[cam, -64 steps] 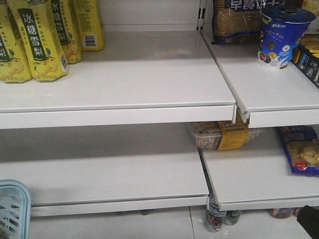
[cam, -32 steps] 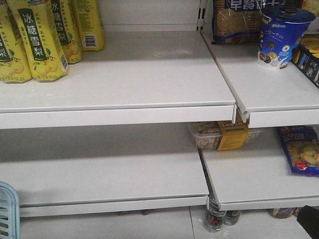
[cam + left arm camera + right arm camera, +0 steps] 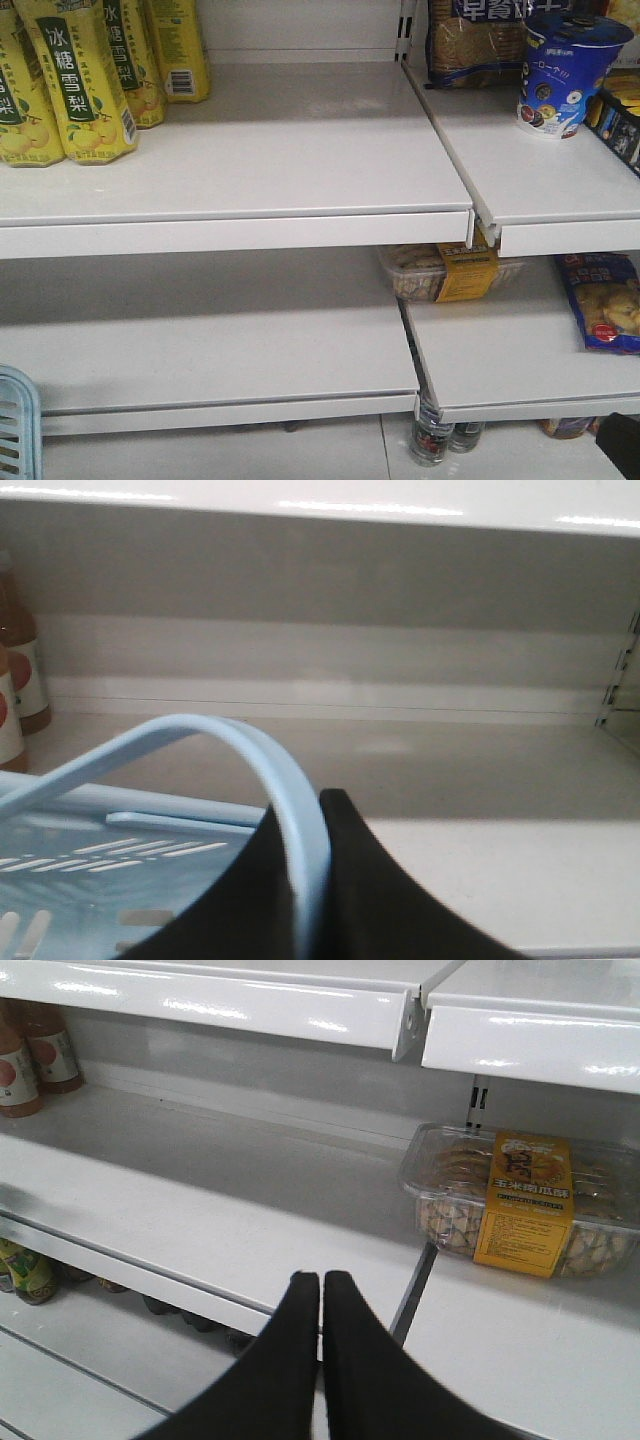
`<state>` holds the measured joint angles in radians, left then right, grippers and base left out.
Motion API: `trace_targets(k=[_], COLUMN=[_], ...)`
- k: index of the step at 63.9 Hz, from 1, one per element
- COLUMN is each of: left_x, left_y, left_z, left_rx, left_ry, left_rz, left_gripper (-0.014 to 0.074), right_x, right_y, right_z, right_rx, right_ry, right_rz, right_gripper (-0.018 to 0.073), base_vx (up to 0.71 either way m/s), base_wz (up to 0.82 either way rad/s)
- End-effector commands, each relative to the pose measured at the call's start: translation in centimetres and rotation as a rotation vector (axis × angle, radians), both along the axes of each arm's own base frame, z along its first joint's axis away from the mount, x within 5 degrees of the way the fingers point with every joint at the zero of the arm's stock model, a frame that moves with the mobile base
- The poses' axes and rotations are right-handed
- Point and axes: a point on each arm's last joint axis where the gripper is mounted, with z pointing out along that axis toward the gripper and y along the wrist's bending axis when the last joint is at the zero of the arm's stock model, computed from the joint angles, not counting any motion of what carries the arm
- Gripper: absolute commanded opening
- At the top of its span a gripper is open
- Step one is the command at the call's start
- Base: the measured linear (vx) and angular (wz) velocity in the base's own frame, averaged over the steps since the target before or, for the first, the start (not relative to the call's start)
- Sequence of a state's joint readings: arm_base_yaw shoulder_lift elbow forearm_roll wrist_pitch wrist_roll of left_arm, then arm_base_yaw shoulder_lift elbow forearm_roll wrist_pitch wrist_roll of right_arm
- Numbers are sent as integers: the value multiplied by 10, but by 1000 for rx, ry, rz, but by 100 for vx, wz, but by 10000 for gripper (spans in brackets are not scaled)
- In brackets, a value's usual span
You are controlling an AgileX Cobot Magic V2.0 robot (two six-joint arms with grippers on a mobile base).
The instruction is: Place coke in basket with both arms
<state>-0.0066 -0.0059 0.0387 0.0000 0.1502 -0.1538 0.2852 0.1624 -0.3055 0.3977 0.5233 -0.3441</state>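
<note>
White store shelving fills every view; the shelf (image 3: 240, 160) in the front view carries yellow bottles (image 3: 75, 80) at upper left and a blue cup (image 3: 562, 70) at upper right. Left gripper (image 3: 305, 880): the two black fingers (image 3: 370, 890) are clamped on the basket handle (image 3: 300, 820), the pale blue strap running straight down between them with no gap visible on either side. Right gripper (image 3: 321, 1310): fingers (image 3: 285, 1360) pressed together tip to tip, holding nothing, hanging over the edge of a white shelf, with a clear tray of snacks (image 3: 520, 1205) with a yellow label to its right. Basket (image 3: 90, 860): pale blue plastic, slotted bottom visible in the left wrist view, handle arching up from the left into the gripper; in the front view only a corner (image 3: 18, 425) shows at the lower left edge. No contents can be seen in the part that shows. Coke: not visible in any view; the brown bottles (image 3: 30, 1050) at far left carry white labels with a red spot. Against the earlier frames, the basket corner sits further left than one second ago, showing much less of itself, and is almost unchanged from half a second ago. Shelf stock is unchanged.
</note>
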Motion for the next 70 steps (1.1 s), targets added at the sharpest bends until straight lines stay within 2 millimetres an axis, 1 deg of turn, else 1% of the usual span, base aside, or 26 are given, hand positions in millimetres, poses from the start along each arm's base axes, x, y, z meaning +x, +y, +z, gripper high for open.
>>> trace_targets(k=[1, 6, 13, 31, 40, 51, 60, 70], left_x=[-1, -1, -1, -1, -2, -2, -2, -2], left_y=[0, 0, 0, 0, -1, -1, -1, -1], left_z=[12, 12, 12, 15, 19, 19, 19, 18], left_rx=[-25, -79, -110, -59, 12, 22, 90, 57], left_ry=[-163, -162, -162, -203, -247, -240, -240, -231], left_rz=[1, 2, 2, -3, -9, -9, -10, -10], left_gripper=[-6, -6, -6, -6, -6, -6, -6, -6], right_x=[2, 2, 2, 2, 2, 2, 2, 2], right_y=[-1, -1, -1, -1, -1, -1, -1, -1], right_z=[13, 13, 13, 13, 13, 13, 13, 13], right_rx=[29, 29, 29, 29, 29, 29, 29, 29], right_ry=[-68, -68, -68, -68, -68, -68, -68, -68], right_rz=[-23, -23, -23, -23, -23, -23, -23, -23], right_gripper=[-4, -4, -4, -4, -4, -4, -4, -4], base_vx=[0, 0, 0, 0, 0, 0, 0, 0], base_wz=[0, 0, 0, 0, 0, 0, 0, 0])
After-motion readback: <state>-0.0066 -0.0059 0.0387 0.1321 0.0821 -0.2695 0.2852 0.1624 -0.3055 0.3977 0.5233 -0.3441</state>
